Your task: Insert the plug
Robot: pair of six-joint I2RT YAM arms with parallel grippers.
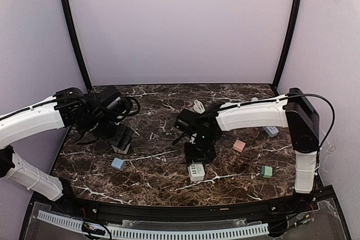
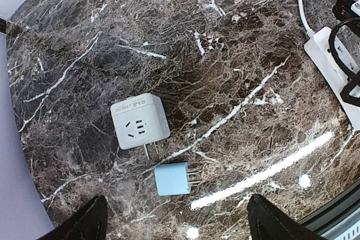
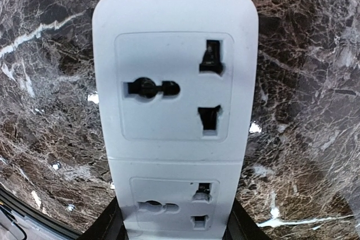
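The left claw hung wide open over the left side of the marbled tabletop, nothing between its fingers. Below it lay the blue plug, flat, its prongs pointing right, with a white cube adapter just beside it on the far side. Well to the right, the right claw was closed on the sides of the white power strip, which lay sockets up, all of them unoccupied

Left pincer gapes; right pincer grips power strip.
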